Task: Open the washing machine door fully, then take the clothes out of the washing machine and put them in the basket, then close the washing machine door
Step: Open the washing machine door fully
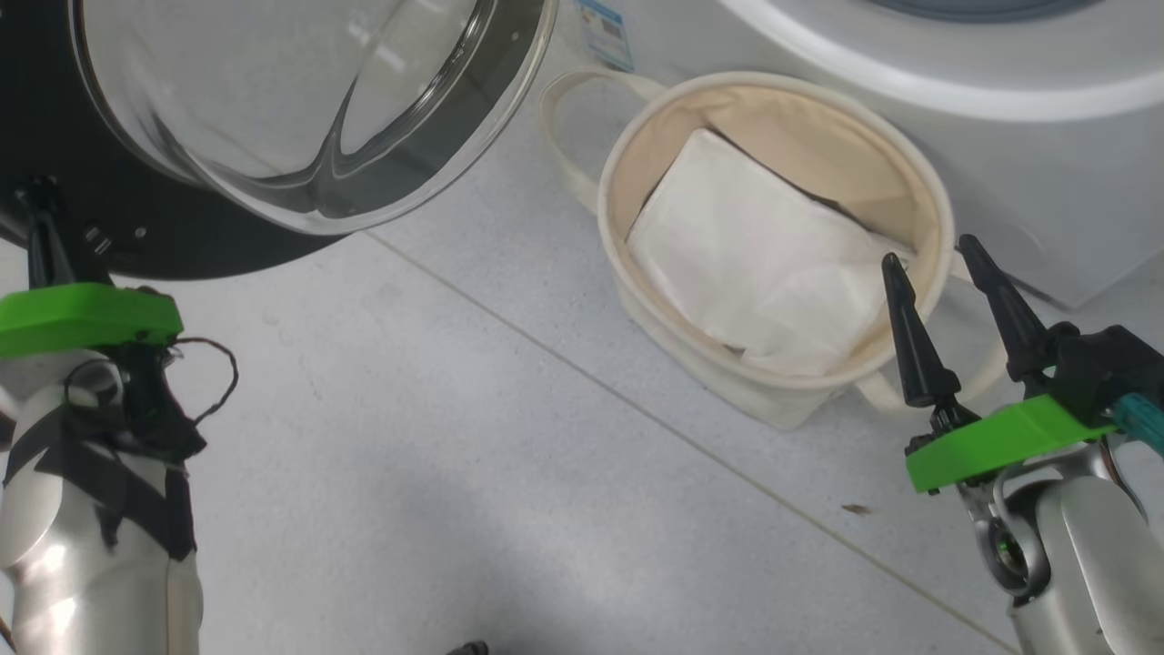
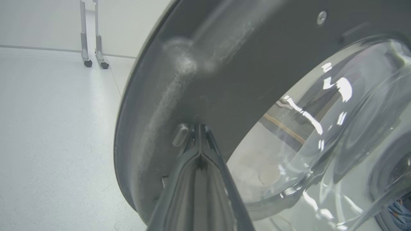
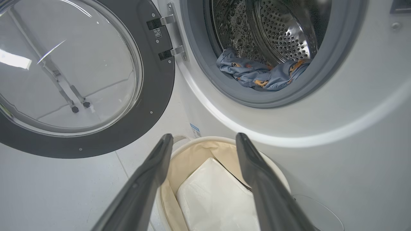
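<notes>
The washing machine door (image 1: 300, 118) stands open at the upper left, glass bowl bulging out of its black rim. My left gripper (image 1: 38, 196) is shut, its joined tips (image 2: 199, 128) touching the door's dark inner rim (image 2: 224, 73). The washing machine (image 3: 353, 96) shows its grey ring and steel drum (image 3: 282, 32). The clothes (image 3: 263, 72), light blue with orange figures, lie at the drum's mouth. The cream basket (image 1: 937, 209) sits on the floor before the machine, holding a white sheet (image 1: 755, 255). My right gripper (image 1: 929, 252) is open and empty over the basket's near rim (image 3: 192, 150).
The door's metal hinge (image 3: 168, 37) joins it to the machine's left side. A blue label sticker (image 1: 605, 32) is on the machine front. Metal frame legs on castors (image 2: 93, 62) stand far off on the pale tiled floor (image 1: 509, 455). A small speck (image 1: 855, 509) lies near my right arm.
</notes>
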